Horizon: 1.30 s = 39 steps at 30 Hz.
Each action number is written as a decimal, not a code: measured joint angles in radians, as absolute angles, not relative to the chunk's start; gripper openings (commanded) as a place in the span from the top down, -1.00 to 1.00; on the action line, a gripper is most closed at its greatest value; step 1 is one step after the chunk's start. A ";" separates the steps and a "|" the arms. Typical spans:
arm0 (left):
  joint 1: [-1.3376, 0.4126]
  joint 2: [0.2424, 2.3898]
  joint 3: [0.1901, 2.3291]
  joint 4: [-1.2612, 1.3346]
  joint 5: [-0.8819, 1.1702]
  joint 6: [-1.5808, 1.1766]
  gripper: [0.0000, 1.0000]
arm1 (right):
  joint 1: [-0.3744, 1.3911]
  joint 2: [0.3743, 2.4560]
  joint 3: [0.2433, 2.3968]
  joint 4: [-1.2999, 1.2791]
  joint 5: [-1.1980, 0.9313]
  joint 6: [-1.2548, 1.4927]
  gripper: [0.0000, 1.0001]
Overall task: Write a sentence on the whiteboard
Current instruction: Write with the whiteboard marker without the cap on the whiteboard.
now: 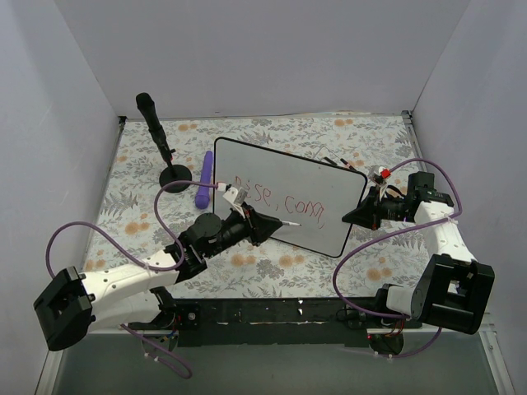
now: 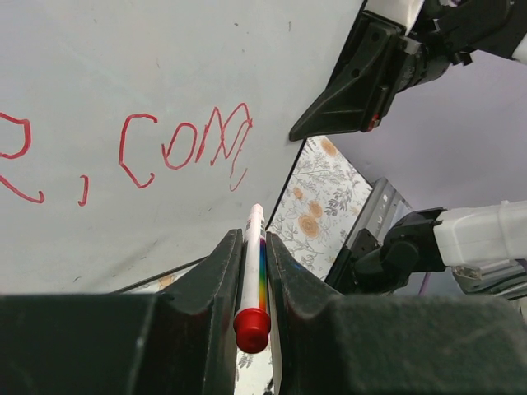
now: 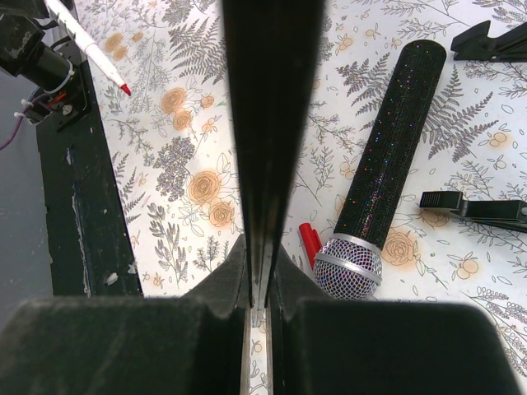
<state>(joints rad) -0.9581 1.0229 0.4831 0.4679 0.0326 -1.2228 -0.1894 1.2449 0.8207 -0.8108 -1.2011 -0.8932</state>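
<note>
Steadying the whiteboard at the centre of the tabletop, the right fingers clamp its right edge. The red sentence reads roughly "Rise, com". Clamped on the marker, the left fingers should press lightly, starting just past the last letter.

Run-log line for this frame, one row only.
left fingers: shut on marker | marker tip: apart from whiteboard | right fingers: shut on whiteboard edge | sentence: red, ends around "com"

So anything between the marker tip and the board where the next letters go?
Nothing visible. The marker in the left gripper points at bare whiteboard just under the red letters; the right gripper clamps the board's right edge, clear of it.
</note>
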 measured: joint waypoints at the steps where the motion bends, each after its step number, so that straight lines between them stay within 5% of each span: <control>1: -0.958 1.026 0.484 0.469 0.030 -1.225 1.00 | -0.189 1.245 0.821 -0.811 -1.201 -0.893 0.97; 17: -1.064 1.391 0.757 0.487 -0.081 -1.137 1.00 | -0.189 1.245 0.821 -0.811 -1.201 -0.893 0.97; 39: -1.068 1.434 0.821 0.519 -0.165 -1.089 1.00 | -0.182 1.245 0.821 -0.807 -1.199 -0.892 0.97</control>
<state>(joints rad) -1.0676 1.4342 0.8207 0.5186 -0.1654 -1.0885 -0.1818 1.2449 0.8207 -0.8074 -1.1992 -0.8925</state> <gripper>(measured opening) 0.141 0.091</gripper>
